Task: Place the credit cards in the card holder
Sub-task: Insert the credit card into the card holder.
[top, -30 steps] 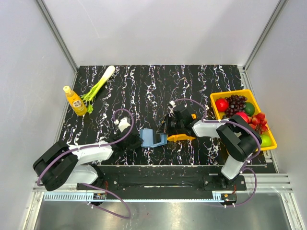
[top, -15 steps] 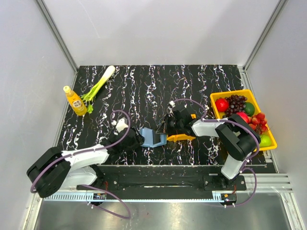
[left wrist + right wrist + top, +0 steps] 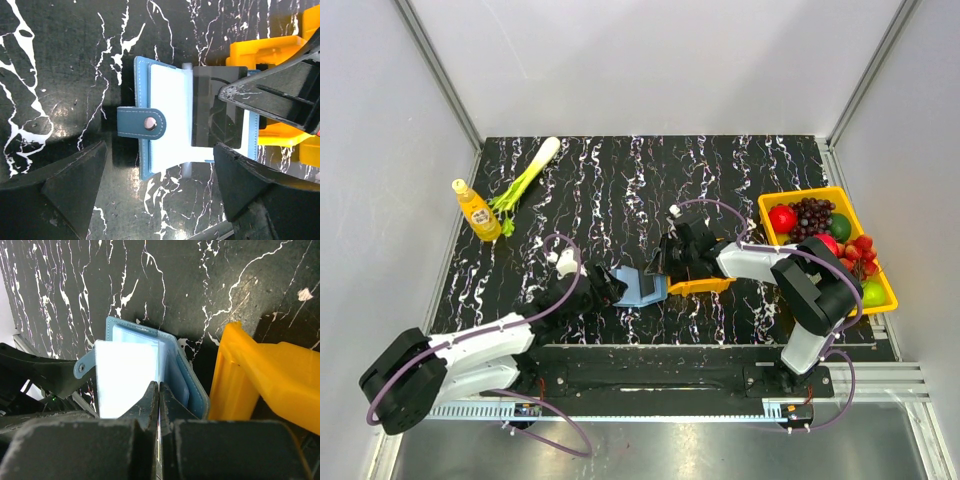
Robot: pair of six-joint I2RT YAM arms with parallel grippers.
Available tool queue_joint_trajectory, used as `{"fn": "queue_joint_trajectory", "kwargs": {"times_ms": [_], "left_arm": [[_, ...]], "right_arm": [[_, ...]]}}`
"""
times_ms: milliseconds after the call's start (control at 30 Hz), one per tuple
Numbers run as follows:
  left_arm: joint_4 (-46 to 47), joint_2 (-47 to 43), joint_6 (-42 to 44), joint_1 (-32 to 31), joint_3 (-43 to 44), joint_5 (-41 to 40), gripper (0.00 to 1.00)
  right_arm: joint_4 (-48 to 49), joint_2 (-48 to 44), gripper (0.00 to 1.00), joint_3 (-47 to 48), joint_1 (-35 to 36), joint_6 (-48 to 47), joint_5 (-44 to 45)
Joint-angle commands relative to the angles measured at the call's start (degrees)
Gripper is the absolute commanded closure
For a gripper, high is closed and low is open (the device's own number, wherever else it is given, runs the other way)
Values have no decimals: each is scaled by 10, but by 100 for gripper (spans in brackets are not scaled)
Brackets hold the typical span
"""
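Observation:
The blue card holder lies open on the black marbled table, its pale inside facing up and its snap tab pointing left. My right gripper is shut on a dark credit card, which reaches over the holder's right half. In the right wrist view that card shows edge-on between the closed fingertips, above the holder's pocket. My left gripper stands open at the holder's near edge. One finger is at each side, with part of the holder between them.
A small orange tray sits against the holder's right side, under my right arm. The yellow fruit bin is at the far right. A yellow bottle and a green onion lie at the back left. The table's front edge is close in front of the holder.
My left gripper has opened from shut and let go of the holder's flap, and the left arm's elbow has swung toward the near left. The right gripper has kept its hold.

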Motion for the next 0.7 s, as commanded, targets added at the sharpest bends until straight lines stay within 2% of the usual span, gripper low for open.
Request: {"fn": "queue_joint_trajectory", "kwargs": {"times_ms": [0,133,267,467,667], "left_arm": [[65,-14,11,1,-9,12,9],[96,-20,12,1,-23,20,5],[84,21,19,1,-3,26,7],[79,76,16,1,18,30,29],[116,107,20,1,20,52,57]], "right_arm": [[-11,-5,100,22,6,-14,16],[-12,-2,100,23,6,-14,15],[-10,-1,100,24,8,-14,13],[-10,-2,100,23,6,-15,14],[-8,0,100,21,7,-14,11]]}}
